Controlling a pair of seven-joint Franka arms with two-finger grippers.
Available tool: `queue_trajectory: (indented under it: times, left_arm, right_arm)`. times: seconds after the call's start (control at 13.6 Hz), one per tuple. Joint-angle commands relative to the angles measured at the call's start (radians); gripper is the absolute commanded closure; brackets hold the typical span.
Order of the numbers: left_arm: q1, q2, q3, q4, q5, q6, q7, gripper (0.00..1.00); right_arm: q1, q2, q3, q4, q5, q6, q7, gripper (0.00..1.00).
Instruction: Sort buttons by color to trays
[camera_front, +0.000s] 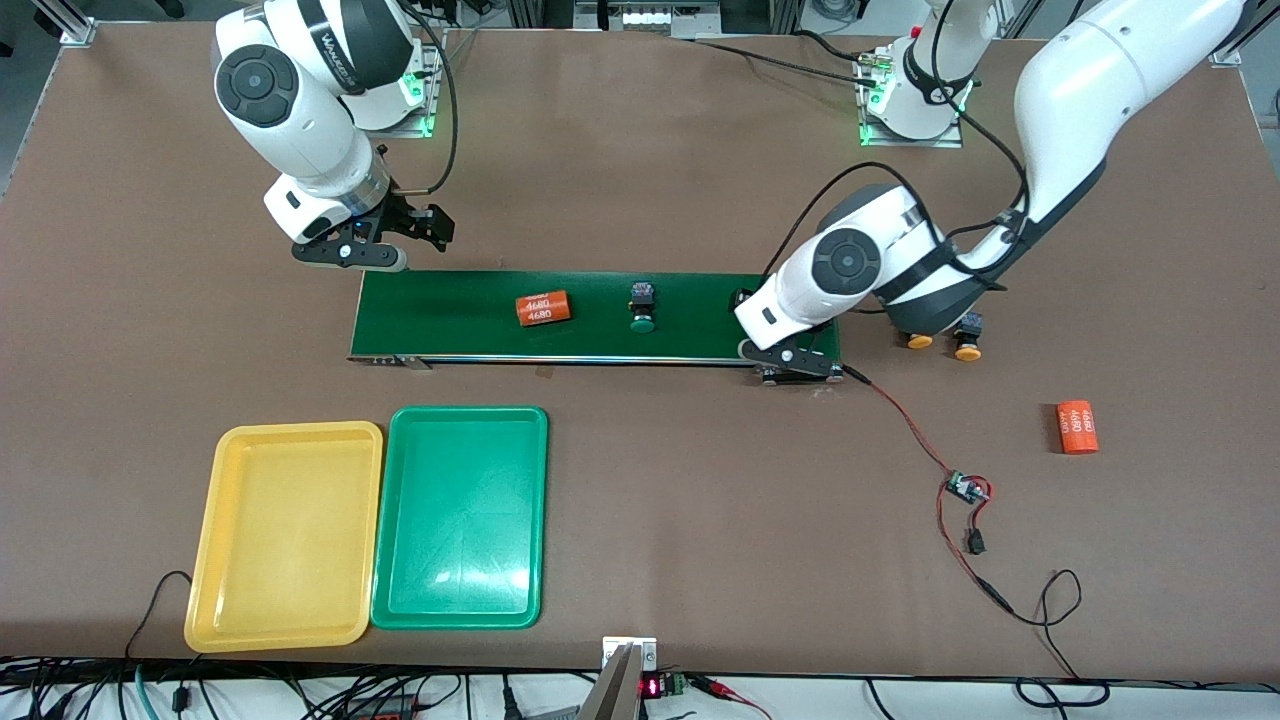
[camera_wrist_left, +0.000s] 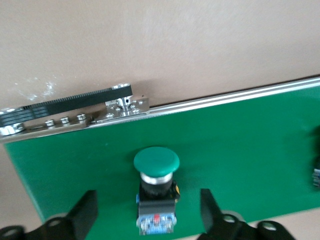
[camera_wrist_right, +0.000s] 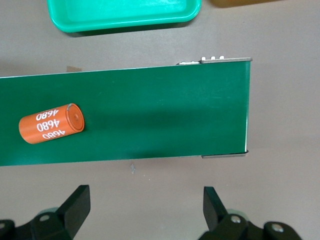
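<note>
The left gripper has its jaws spread wide, and a green button lies on its side right between them on the long green belt. Its round cap points away from the wrist, so the fingers sit on each side of its body. The right gripper waits, jaws spread wide, over the table by the belt's other end. The green tray and yellow tray hold nothing yet.

Two buttons and cylinder on conveyor, trays nearer the camera
</note>
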Motion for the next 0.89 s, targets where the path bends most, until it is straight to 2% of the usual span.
queue_trajectory:
  times: [0.0,0.22,0.37,0.59,0.66,0.81]
  left_arm:
    - [0.095,-0.020,-0.082,0.077,-0.018,-0.183,0.012,0.00]
    - [0.097,-0.015,-0.047,0.249,0.026,-0.435,0.120,0.00]
    - [0.118,-0.018,0.021,0.297,0.115,-0.485,0.296,0.00]
    - [0.192,-0.012,0.114,0.302,0.233,-0.439,0.522,0.00]
    - [0.215,-0.012,0.136,0.296,0.251,-0.408,0.535,0.00]
    - [0.238,-0.008,0.228,0.290,0.255,-0.285,0.579,0.00]
  right_arm:
    - [0.000,0.002,-0.004,0.016,0.004,-0.021,0.008,0.00]
    - [0.001,0.004,-0.002,0.011,0.013,-0.009,0.013,0.00]
    - [0.008,0.012,-0.002,0.011,0.015,0.002,0.013,0.00]
    - [0.015,0.018,0.003,0.010,0.015,0.021,0.010,0.00]
    - [0.038,0.034,0.003,0.010,0.015,0.042,0.010,0.00]
    - [0.070,0.067,0.003,0.011,0.015,0.091,0.013,0.00]
